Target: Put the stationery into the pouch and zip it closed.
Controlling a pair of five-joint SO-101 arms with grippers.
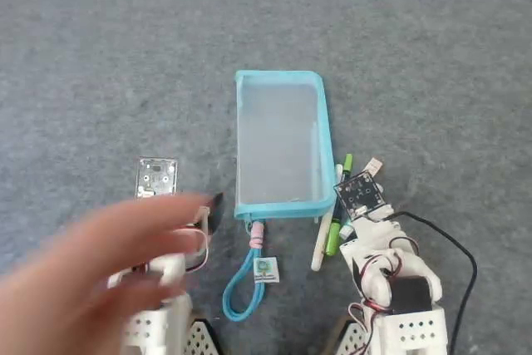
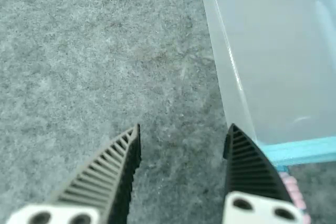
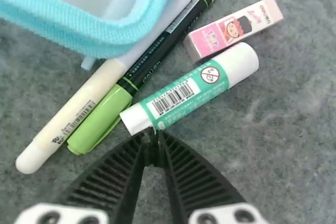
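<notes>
The pouch (image 1: 280,135) lies flat in the centre of the high view, a clear body edged in teal, with its strap loop (image 1: 242,288) trailing toward the bottom of the frame. None of the stationery is inside. The white pen (image 3: 73,116), green marker (image 3: 102,121), glue stick (image 3: 191,95) and pink eraser (image 3: 233,27) lie bunched just beside the pouch's lower right corner, touching one another. The white pen's middle looks partly tucked under the teal rim. Whether the zip is open cannot be told.

The right gripper (image 3: 154,139) hangs over that cluster with its jaws pressed together on nothing, the tips right at the glue stick's capped end. The left gripper (image 2: 184,129) sits to the lower left of the pouch over the bare grey mat (image 1: 100,72), jaws spread apart and empty.

The likeliest trouble is the crowding. If the closed jaws come down as they are, they would shove the glue stick — round, so apt to roll — into the eraser and scatter the group. Even opened, a finger has little room between neighbours and may catch two items or drive the pens further under the rim. The pouch looks light and nothing pins it — an item pushed at its mouth would probably slide it away.
</notes>
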